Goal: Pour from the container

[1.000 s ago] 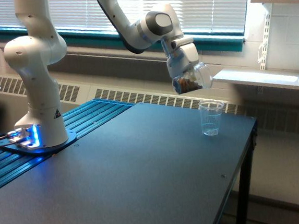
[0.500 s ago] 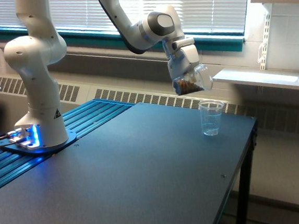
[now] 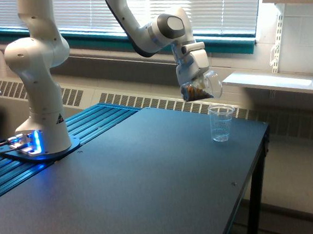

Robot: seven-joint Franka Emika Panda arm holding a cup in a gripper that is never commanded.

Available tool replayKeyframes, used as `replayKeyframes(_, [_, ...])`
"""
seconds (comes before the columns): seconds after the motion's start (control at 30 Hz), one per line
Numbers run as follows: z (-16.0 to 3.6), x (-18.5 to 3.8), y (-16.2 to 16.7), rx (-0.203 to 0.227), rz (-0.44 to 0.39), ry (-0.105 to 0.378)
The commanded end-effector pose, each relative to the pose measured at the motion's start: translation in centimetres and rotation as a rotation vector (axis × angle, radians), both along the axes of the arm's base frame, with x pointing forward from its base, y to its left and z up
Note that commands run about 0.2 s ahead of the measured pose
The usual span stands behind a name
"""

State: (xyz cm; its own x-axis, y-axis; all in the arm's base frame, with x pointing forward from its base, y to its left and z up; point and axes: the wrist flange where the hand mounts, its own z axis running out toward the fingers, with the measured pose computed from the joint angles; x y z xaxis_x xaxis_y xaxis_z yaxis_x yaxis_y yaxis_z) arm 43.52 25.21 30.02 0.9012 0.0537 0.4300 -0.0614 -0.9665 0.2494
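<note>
1. Since the earlier frames the pincer (image 3: pixel 197 84) has barely moved, carrying the container (image 3: pixel 203 86) no nearer to a spot above the plastic cup (image 3: pixel 221 123); the cup itself has not shifted.
2. The pincer is closed around the container, a clear rounded jar held up in the air and tilted, its mouth turned toward the exterior view's right. Brown material lies in its lower part.
3. The plastic cup stands upright below the pincer and a little to the exterior view's right of it, well apart from the jar, on the table (image 3: pixel 151 177) near its far edge. Nothing stands between the jar and the cup.
4. The pincer's fingers are hard to make out behind the jar's glass, and what the brown contents are cannot be told. The arm's upper links are cut off by the top of the frame.
5. The table top is dark and matte. Far off to the exterior view's left of the pincer the arm's white base (image 3: pixel 42 127) stands, with blue lights at its foot.
6. Behind the pincer runs a window with blinds (image 3: pixel 212 2) above a teal sill, and a radiator grille (image 3: pixel 144 102) lies along the wall.
</note>
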Motion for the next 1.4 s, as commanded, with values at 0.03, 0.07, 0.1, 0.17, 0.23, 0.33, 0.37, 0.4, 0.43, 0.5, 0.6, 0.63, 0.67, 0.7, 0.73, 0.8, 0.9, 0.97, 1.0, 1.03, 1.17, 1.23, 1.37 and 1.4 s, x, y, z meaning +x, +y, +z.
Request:
replayKeyframes(0.03, [0.73, 0.23, 1.27, -0.022, 0.029, -0.011])
replayKeyframes(0.07, [0.77, 0.25, 1.35, -0.025, 0.029, -0.011])
replayKeyframes(0.1, [0.77, 0.26, 1.40, -0.026, 0.027, -0.011])
replayKeyframes(0.17, [0.75, 0.27, 1.46, -0.026, 0.026, -0.010])
replayKeyframes(0.23, [0.75, 0.30, 1.50, -0.031, 0.027, -0.010])
replayKeyframes(0.33, [0.75, 0.31, 1.49, -0.037, 0.025, -0.009])
replayKeyframes(0.37, [0.74, 0.31, 1.47, -0.042, 0.025, -0.007])
replayKeyframes(0.4, [0.73, 0.30, 1.45, -0.044, 0.025, -0.006])
replayKeyframes(0.43, [0.68, 0.27, 1.44, -0.045, 0.024, -0.005])
replayKeyframes(0.5, [0.61, 0.23, 1.37, -0.050, 0.023, -0.002])
replayKeyframes(0.6, [0.51, 0.15, 1.30, -0.055, 0.021, 0.003])
replayKeyframes(0.63, [0.49, 0.14, 1.26, -0.059, 0.021, 0.005])
replayKeyframes(0.67, [0.48, 0.14, 1.24, -0.062, 0.021, 0.007])
replayKeyframes(0.7, [0.48, 0.15, 1.22, -0.064, 0.020, 0.008])
replayKeyframes(0.73, [0.47, 0.14, 1.21, -0.067, 0.020, 0.009])
replayKeyframes(0.8, [0.45, 0.13, 1.22, -0.070, 0.018, 0.010])
replayKeyframes(0.9, [0.43, 0.13, 1.23, -0.074, 0.015, 0.013])
replayKeyframes(0.97, [0.44, 0.16, 1.25, -0.079, 0.015, 0.015])
replayKeyframes(1.0, [0.44, 0.18, 1.27, -0.080, 0.015, 0.016])
replayKeyframes(1.03, [0.45, 0.20, 1.29, -0.083, 0.014, 0.017])
replayKeyframes(1.17, [0.50, 0.25, 1.49, -0.093, 0.014, 0.020])
replayKeyframes(1.23, [0.50, 0.25, 1.59, -0.097, 0.016, 0.022])
replayKeyframes(1.37, [0.53, 0.34, 1.81, -0.107, 0.020, 0.028])
replayKeyframes(1.4, [0.53, 0.35, 1.88, -0.109, 0.020, 0.029])
